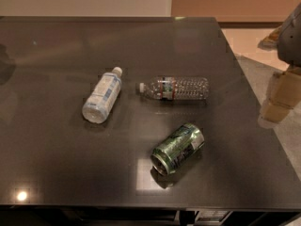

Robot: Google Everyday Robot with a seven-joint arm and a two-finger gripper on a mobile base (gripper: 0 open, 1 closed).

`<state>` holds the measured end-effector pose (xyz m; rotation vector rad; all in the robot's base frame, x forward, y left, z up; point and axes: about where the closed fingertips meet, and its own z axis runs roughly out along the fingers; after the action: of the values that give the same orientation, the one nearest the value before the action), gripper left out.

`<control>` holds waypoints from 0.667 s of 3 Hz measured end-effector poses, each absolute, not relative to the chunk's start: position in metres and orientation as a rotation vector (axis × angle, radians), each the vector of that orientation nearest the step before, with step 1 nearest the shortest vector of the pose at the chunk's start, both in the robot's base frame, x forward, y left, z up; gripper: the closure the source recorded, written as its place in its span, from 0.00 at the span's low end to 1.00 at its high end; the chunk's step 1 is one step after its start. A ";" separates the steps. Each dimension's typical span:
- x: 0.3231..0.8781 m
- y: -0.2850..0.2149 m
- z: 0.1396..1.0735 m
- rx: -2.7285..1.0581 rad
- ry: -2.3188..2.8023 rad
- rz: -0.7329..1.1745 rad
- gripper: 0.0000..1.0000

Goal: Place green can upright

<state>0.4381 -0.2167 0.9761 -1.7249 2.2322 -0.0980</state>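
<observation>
**Q:** Where is the gripper?

**A:** At the far right edge of the view. A blurred tan and grey shape there appears to be the gripper [277,98]. It hangs past the right edge of the dark table [56,164], above the floor. It is spread wide open. It touches nothing.

**Q:** And the green can?

**A:** The green can [178,148] lies on its side on the table. It is well apart from the gripper, to its left as seen, and nearer the table's front edge.

**Q:** Which way does it point?

**A:** Its long axis runs diagonally. One round silver end faces the lower left, toward the camera. The other end points to the upper right, roughly toward the gripper. The label side, with dark and white marks, faces up.

**Q:** What else is on the table?

**A:** Two bottles, both on their sides, one of them farther from the gripper than the can.
- The clear ribbed bottle [175,88] lies almost level across the view, beyond the can, with its cap pointing away from the gripper.
- The white-labelled bottle [102,100] lies farthest left. It is tilted, with its cap toward the table's back edge.

Neither bottle touches the can.
</observation>
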 end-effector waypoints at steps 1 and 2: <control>0.438 -0.217 0.976 -1.725 2.232 -0.098 0.00; 0.438 -0.217 0.976 -1.725 2.232 -0.098 0.00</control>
<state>0.4381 -0.2167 0.9761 -1.7249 2.2322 -0.0980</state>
